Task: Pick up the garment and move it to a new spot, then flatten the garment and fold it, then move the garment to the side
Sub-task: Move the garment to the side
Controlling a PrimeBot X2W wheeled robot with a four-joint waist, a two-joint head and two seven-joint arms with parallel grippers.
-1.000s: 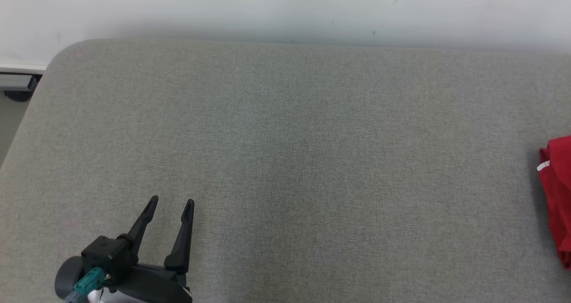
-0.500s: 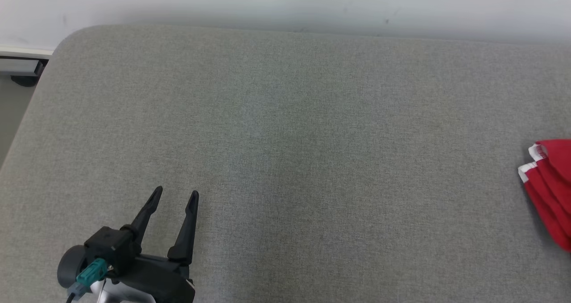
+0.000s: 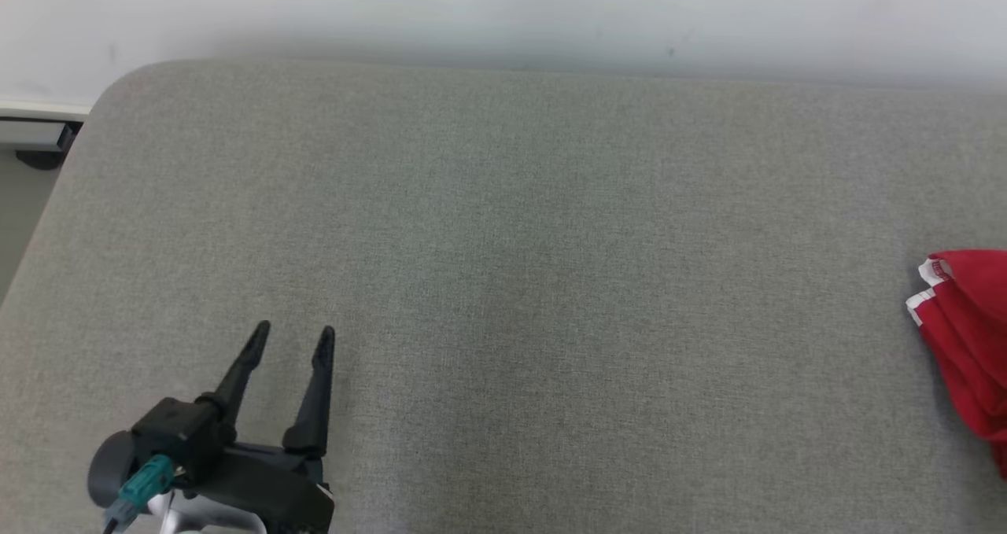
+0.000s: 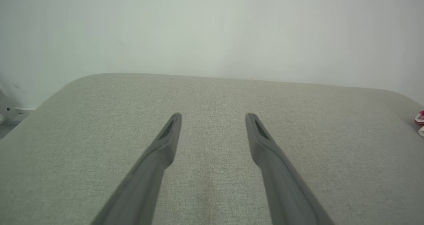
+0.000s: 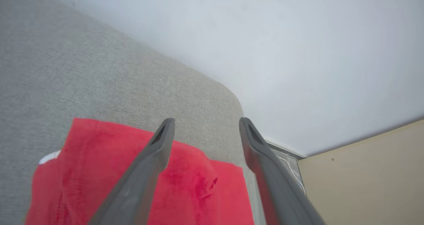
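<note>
Subject: red garment (image 3: 964, 337), at the far right edge of the head view, cut off by the frame. It lies in stacked layers with a white trim (image 3: 915, 303) showing at its upper left corner. In the right wrist view the garment (image 5: 82, 172) fills the lower left, resting on the grey padded surface (image 3: 503, 243) close to that surface's rounded corner.

Handling, as judged: soft, light cloth with no stiffness. It will sag and may spill its layers if lifted by one ply. Best hold is a pinch through all layers at a folded edge, near the trimmed corner.

Right gripper (image 5: 206, 120): fingers spread apart, nothing between them, poised over the garment. Contact with the cloth cannot be determined.

Left gripper (image 3: 293, 329): lower left of the head view, well apart from the garment. The left wrist view shows the left gripper (image 4: 213, 115) with fingers spread and empty, above bare surface.

Beyond: pale wall (image 3: 503, 7) across the top.
</note>
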